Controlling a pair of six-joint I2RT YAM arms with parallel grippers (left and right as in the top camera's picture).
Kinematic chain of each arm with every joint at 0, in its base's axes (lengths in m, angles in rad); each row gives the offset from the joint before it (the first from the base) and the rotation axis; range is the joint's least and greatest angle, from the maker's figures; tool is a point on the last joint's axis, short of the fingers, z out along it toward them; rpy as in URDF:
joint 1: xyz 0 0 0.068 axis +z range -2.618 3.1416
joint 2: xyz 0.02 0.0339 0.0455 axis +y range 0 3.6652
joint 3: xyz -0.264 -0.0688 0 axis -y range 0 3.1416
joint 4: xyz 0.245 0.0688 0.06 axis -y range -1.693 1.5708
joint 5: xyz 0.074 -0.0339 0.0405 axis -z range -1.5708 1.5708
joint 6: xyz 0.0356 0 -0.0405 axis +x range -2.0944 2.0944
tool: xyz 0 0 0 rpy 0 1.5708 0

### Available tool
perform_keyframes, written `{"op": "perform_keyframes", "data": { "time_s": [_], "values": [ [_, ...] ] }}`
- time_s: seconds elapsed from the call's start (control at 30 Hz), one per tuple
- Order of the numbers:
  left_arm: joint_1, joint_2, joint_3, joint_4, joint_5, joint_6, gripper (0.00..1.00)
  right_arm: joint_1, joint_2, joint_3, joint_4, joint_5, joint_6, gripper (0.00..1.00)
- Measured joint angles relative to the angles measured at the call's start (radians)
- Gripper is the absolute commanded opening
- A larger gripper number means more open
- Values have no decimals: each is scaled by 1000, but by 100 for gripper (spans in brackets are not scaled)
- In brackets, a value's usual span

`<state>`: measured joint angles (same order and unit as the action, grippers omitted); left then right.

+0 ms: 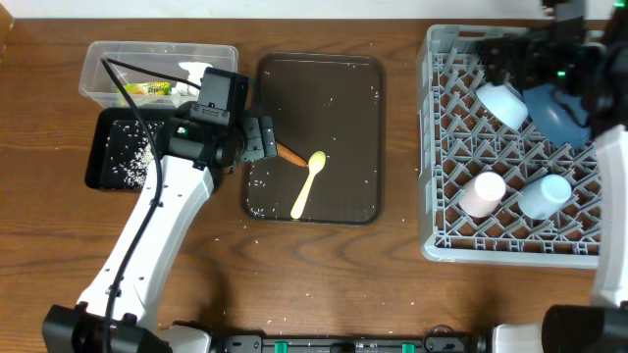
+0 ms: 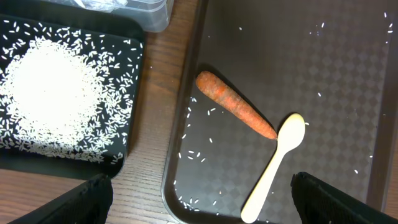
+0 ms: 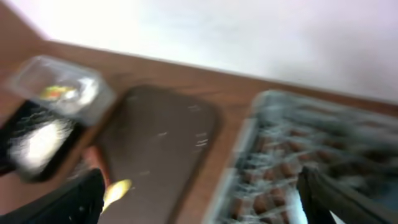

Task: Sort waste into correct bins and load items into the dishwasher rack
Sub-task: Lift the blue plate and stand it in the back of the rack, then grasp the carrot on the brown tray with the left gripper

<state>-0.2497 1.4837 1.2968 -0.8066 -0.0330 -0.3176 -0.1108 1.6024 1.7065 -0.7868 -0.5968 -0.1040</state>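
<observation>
Carrot (image 2: 236, 112) on serving tray (image 2: 348, 74), left of centre, tip touching yellow spoon (image 2: 277, 162). Left gripper (image 2: 205, 202) above it, jaws wide, empty. Right gripper (image 3: 205, 208) jaws also wide, empty. Carrot looks light, stiff, prone to roll: pinch the thick mid-body, clear of the spoon.

L arm (image 1: 147, 235): white links rise from the near table edge and lean in twd centre. Black wrist bends over so the left end effector (image 1: 265, 140) pts right & down. In the wrist view its fingers (image 2: 87, 196) sit in the two lower corners, spread wide, nothing betw them.

R arm (image 1: 613, 196): white link runs up the far right side, dark wrist folded in at the far corner. Right end effector (image 1: 498, 61) pts left. Wrist view is blurred, but the fingers (image 3: 74, 199) show far apart w/ nothing held.
</observation>
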Motion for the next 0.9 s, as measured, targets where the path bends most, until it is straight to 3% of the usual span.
{"op": "perform_keyframes", "data": {
  "time_s": [0.2,0.5,0.9],
  "values": [
    [0,0,0,25,3,0,94,122,41,0,-79,56,55,95],
    [-37,24,0,31,52,12,85,145,42,0,-144,179,101,99],
    [-209,286,0,132,6,56,84,145,43,0,-160,293,166,98]
  ]
}}
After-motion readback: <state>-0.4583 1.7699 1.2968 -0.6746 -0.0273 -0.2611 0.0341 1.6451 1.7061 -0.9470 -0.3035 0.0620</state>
